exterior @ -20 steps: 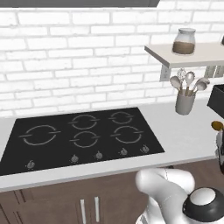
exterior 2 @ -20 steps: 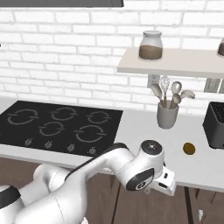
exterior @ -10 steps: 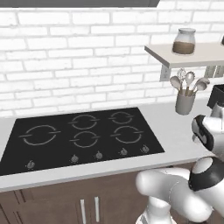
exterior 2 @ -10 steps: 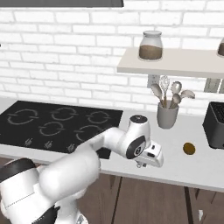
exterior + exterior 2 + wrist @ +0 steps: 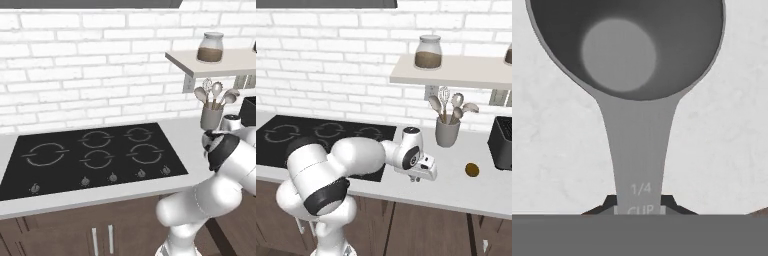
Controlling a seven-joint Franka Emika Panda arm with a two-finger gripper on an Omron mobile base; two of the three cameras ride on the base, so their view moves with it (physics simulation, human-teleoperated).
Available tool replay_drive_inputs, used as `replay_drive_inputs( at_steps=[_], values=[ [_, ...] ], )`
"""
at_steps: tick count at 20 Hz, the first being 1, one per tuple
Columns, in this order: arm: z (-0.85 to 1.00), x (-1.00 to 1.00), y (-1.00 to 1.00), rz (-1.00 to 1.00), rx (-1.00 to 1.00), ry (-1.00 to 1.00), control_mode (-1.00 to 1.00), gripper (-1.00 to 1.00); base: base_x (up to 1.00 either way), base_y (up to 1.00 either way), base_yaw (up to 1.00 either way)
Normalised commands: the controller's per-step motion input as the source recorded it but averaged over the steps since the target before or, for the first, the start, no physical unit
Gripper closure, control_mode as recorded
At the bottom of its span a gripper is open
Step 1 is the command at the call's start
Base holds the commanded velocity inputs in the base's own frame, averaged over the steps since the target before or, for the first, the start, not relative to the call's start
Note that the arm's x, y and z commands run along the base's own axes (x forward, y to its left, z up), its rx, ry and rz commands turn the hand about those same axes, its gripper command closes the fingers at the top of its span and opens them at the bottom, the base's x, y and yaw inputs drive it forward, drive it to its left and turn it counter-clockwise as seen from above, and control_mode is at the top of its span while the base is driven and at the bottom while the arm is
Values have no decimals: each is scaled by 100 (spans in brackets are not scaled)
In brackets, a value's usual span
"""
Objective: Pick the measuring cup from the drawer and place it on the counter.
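Note:
The measuring cup (image 5: 624,50) is a small grey metal cup; its flat handle, stamped 1/4 CUP, runs down between my fingertips (image 5: 667,202). My gripper (image 5: 639,206) is shut on the end of that handle, and the bowl hangs over the pale counter (image 5: 552,150). In the right base view my gripper (image 5: 425,173) sits low over the counter (image 5: 466,192), right of the cooktop, with the cup hidden under the hand. How far the cup is from the surface cannot be told. The drawer is out of view.
A black five-burner cooktop (image 5: 321,135) lies to the left. A grey utensil holder (image 5: 447,132) stands behind the hand, a small brown oval object (image 5: 472,170) lies to its right, and a black appliance (image 5: 502,142) sits at the far right. A shelf with a jar (image 5: 428,52) hangs above.
The arm has swung the hand up from below the counter's front edge to over the counter beside the cooktop, with the cup still held.

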Motion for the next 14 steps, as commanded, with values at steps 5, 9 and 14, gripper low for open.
replay_drive_inputs(
  at_steps=[5,9,14],
  values=[
    [-31,52,0,4,0,-1,-100,100,0,0,0],
    [-24,52,1,4,0,0,-100,100,0,0,0],
    [-1,8,0,2,0,0,-100,-100,0,0,0]
  ],
)
